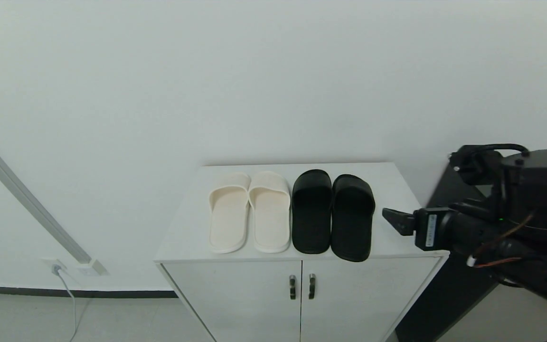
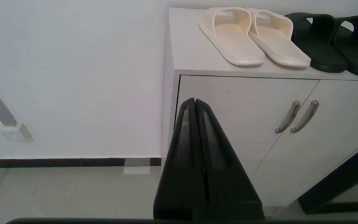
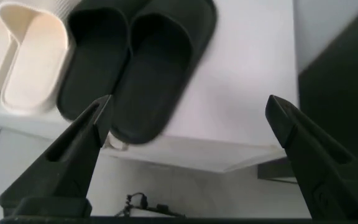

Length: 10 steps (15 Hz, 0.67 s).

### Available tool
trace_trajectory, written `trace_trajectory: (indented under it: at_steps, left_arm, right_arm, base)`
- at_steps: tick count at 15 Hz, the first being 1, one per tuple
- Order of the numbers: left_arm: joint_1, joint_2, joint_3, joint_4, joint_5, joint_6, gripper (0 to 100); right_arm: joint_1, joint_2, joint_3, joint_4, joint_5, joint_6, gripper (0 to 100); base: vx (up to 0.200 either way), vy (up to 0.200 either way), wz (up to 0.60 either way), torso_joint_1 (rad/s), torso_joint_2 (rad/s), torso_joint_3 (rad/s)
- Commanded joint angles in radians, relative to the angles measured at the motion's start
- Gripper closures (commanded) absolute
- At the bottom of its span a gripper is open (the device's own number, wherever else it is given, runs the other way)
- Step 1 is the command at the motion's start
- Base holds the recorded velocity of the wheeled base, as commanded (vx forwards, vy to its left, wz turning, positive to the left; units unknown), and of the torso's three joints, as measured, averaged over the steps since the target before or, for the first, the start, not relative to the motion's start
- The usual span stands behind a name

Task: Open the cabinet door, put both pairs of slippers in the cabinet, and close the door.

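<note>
Nothing done yet: cabinet point(image 1: 240, 304) shut, white pair point(image 1: 249, 211) & black pair point(image 1: 333, 216) on top. Your right fingers point(image 3: 67, 155) gape wide, empty, nr its top-right edge; left fingers point(image 2: 204, 162) pressed together, empty, in front.

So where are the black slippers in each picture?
Head view: black slippers on the cabinet, right of the white slippers.
Left wrist view: black slippers on the cabinet, beyond the white slippers.
Right wrist view: black slippers close up, before the open right pincer.
Landmark: the white slippers beside them.
</note>
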Motion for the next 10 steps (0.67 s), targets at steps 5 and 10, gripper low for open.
trace_trajectory:
  at_steps: [5,10]
  left_arm:
    - [0.0,0.001,0.0,0.0,0.0,0.0,100]
    - [0.0,0.001,0.0,0.0,0.0,0.0,100]
  right_arm:
    - [0.1,0.329,-0.276,0.008,-0.164,0.087,0]
    - [0.12,0.482,-0.432,-0.009,-0.255,0.089,0]
  base:
    - [0.0,0.0,0.0,0.0,0.0,0.0]
    - [0.0,0.0,0.0,0.0,0.0,0.0]
